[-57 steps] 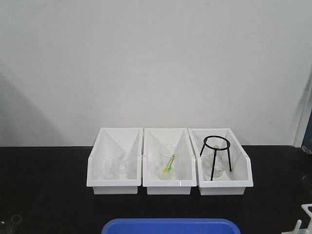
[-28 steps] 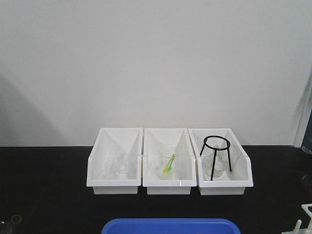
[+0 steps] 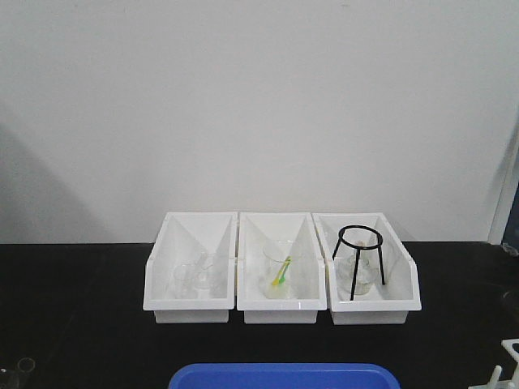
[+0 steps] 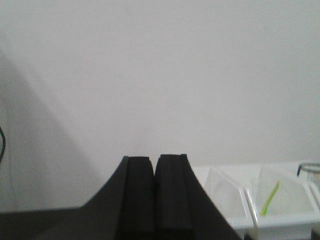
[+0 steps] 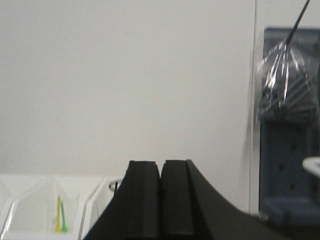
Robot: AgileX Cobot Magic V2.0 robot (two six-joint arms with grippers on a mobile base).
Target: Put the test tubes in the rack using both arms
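Almost nothing has moved since a second ago: only the faint clear glassware [image 3: 23, 366] at the lower left edge sits slightly lower in frame. Black table [image 3: 81, 308], three white bins [image 3: 282, 271] at centre and blue tray [image 3: 284, 376] at bottom centre are unchanged. The rack [image 3: 512, 346] just peeks in at the lower right corner. Left gripper [image 4: 155, 200] and right gripper [image 5: 161, 200]: pads pressed together, nothing between. The test tubes cannot be made out; the transfer looks not yet begun.
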